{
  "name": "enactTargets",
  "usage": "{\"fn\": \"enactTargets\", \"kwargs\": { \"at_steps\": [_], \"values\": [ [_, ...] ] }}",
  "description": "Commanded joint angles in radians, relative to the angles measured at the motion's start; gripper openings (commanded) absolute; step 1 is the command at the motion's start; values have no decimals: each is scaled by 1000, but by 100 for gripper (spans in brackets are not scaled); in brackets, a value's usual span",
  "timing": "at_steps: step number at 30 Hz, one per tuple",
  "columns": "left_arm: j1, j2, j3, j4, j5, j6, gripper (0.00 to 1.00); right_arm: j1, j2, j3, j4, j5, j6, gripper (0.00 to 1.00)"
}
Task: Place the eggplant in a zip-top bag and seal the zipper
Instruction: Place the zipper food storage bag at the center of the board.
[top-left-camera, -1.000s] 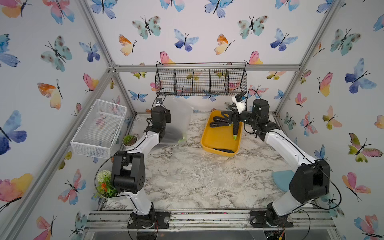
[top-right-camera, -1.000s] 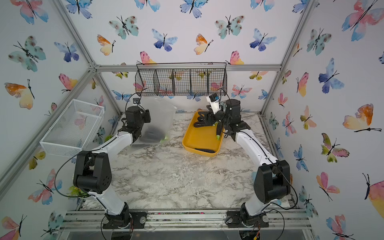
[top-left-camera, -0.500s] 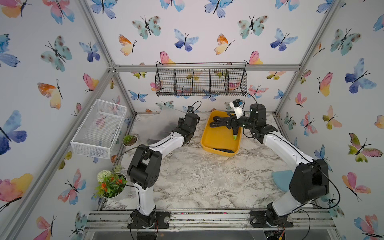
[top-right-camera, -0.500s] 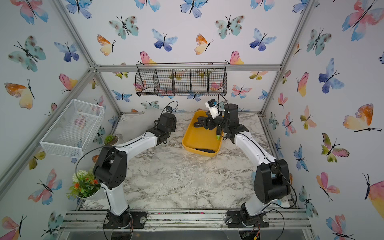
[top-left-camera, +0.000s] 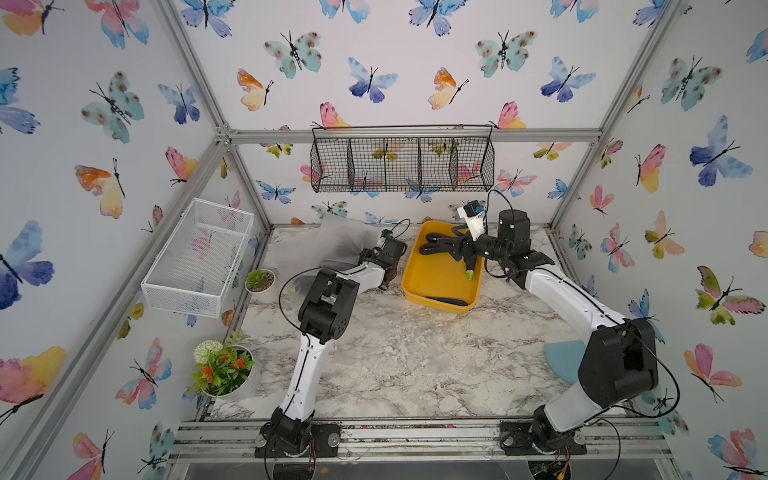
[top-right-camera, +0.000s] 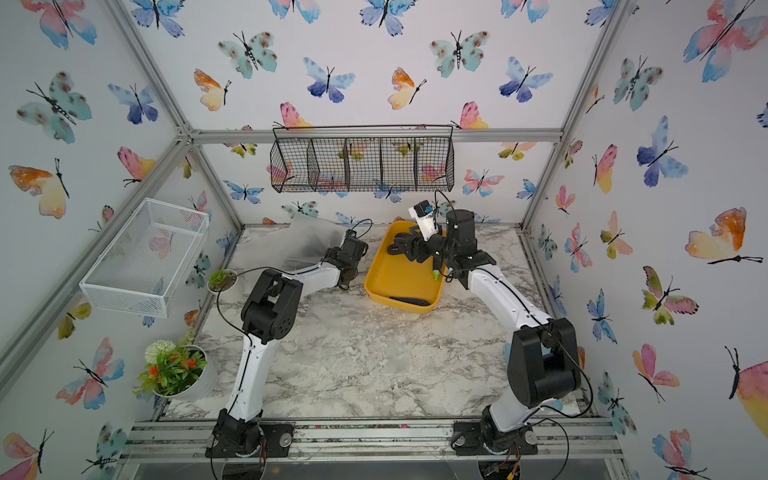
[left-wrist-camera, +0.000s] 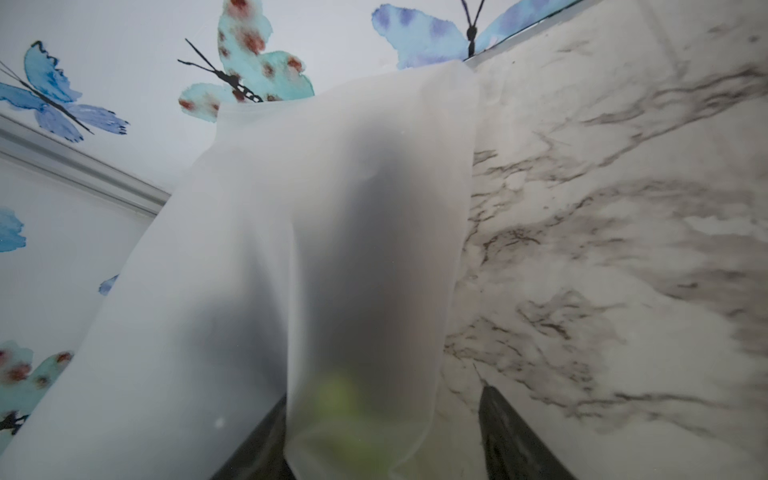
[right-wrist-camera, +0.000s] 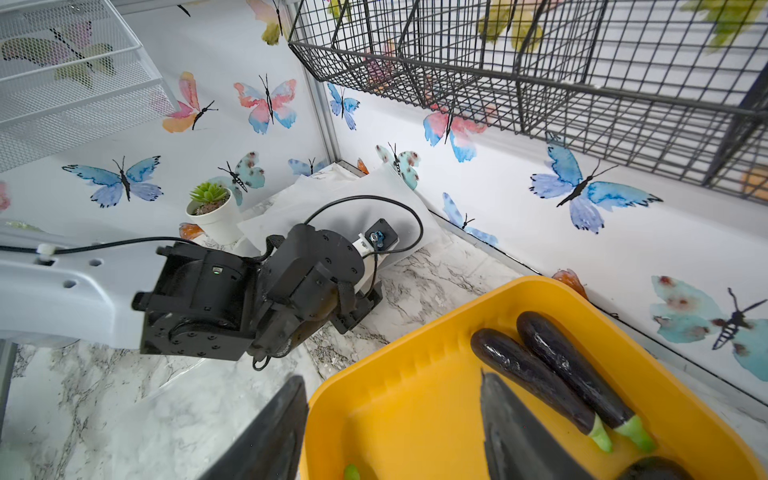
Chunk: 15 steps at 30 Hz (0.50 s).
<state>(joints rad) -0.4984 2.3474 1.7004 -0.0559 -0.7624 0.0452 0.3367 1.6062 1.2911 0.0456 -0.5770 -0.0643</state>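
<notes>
Frosted plastic fills your left wrist view: the zip-top bag (left-wrist-camera: 249, 249) runs from your left tool (left-wrist-camera: 386, 390) away to the back wall, lying over the marble bench (left-wrist-camera: 623, 249). Through it you can make out the bagged eggplant (left-wrist-camera: 374, 270), a long dark shape with its green stem end nearest the tool. That tool's fingers (left-wrist-camera: 511, 436) stand apart on either side of the bag's near end. Bare bench shows between the bag and one finger, so the tool is not gripping it. You cannot tell whether the zipper is closed.

In both top views the bag sits toward the back left corner of the bench, with your left wrist between it and the yellow tray (top-left-camera: 436, 274).

Your right tool (right-wrist-camera: 390, 374) hangs over the tray's far end. Its fingers are spread wide, and it holds nothing; in a top view a green-tipped eggplant (top-left-camera: 469, 270) lies in the tray below it, near the right rim. The right wrist view shows the green stem ends of the two eggplants at the back, and a bit of green at the frame's edge. A pair of eggplants (right-wrist-camera: 569, 365) lies side by side along the tray's back wall, and a fourth eggplant (top-left-camera: 446, 300) lies across its near end.
</notes>
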Motion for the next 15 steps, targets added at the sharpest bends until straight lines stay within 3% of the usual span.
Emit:
{"fn": "enactTargets", "kwargs": {
  "at_steps": [1, 2, 4, 9, 15],
  "values": [
    [1, 20, 54, -37, -28, 14, 27, 7, 0, -13, 9, -17, 6, 67],
    [1, 17, 50, -43, -14, 6, 17, 7, -3, -15, 9, -14, 6, 67],
    [0, 3, 24, -32, 3, -5, 9, 7, -5, -15, 13, -14, 6, 67],
    [-18, -106, -79, 73, 92, 9, 8, 7, -5, -15, 11, -17, 7, 66],
    [-42, -187, -26, 39, 336, -176, 3, 7, -17, -21, -3, 38, -7, 67]
  ]
}}
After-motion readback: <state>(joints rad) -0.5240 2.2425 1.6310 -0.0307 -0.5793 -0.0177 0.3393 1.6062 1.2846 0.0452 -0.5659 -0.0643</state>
